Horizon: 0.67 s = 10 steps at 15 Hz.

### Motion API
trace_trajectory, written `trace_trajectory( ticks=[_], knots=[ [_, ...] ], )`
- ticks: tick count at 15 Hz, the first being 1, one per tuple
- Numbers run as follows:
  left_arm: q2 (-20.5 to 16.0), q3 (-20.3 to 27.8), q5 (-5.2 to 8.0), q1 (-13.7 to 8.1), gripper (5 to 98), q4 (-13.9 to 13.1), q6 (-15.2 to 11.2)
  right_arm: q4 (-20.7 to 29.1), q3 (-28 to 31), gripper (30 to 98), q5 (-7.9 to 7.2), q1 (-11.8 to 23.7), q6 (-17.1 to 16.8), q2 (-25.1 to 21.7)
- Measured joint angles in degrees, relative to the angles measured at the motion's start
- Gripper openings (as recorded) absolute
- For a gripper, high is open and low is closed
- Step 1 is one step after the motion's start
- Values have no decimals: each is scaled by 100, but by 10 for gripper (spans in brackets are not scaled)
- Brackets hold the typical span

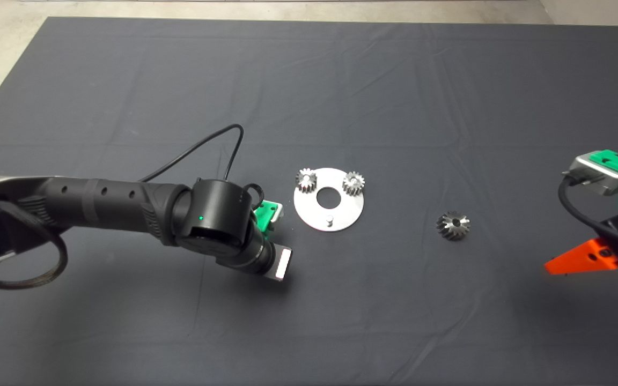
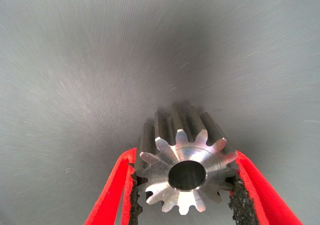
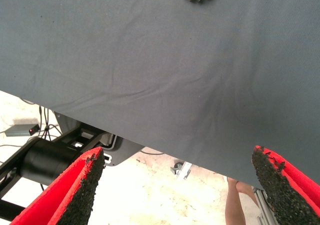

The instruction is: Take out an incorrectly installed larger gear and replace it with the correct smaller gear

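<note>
The smaller gear [image 2: 186,171] sits between the two black pads of the left gripper [image 2: 186,195], whose red fingers [image 2: 112,195] are closed onto its toothed rim from both sides. Its bright flat face and round centre hole face the wrist camera. In the head view the left gripper [image 1: 267,217] is just left of the round metal plate [image 1: 329,199], with the gear itself hidden beneath the wrist.

The plate lies flat near the middle of the dark mat [image 1: 309,80]. It has a round centre hole and carries two small silver gears [image 1: 306,179] on its far edge, one at each side. A short bare pin [image 1: 329,219] stands at its near edge.

The larger gear [image 1: 453,225] rests on the mat to the right of the plate, well apart from it, with its shiny face up.

The right gripper [image 1: 574,265] waits at the right edge of the worktop, above the mat. Its fingers [image 3: 80,190] are spread wide and hold nothing.

The mat is a dark grey cloth with shallow creases and covers most of the worktop. A pale floor [image 1: 3,32] shows beyond its far left corner. The right wrist view shows the mat edge, pale floor below it, black frame parts, a small grey box with cables, and part of a person's leg [image 3: 235,205].
</note>
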Motion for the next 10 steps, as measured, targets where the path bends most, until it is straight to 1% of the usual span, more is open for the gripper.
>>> trace_trajectory(
  ticks=[1, 2, 5, 6, 8, 10],
  knots=[
    [64, 64, 2, -155, 355, -2, 8, 0, 0, 781, 6, 0, 0, 2],
    [159, 126, 5, -269, 354, 0, 92, 0, 0, 781, 4, 0, 0, 0],
    [578, 247, -12, -321, 354, -55, 474, 0, 0, 781, 0, 0, 0, -11],
    [707, 272, -17, -380, 354, -97, 597, 0, 0, 781, 0, 0, 0, -11],
    [889, 283, -11, -590, 354, -111, 815, 0, 0, 781, 1, 0, 0, -11],
    [1081, 198, -2, -791, 354, -152, 1136, 0, 0, 781, 0, 0, 0, -11]
  ],
)
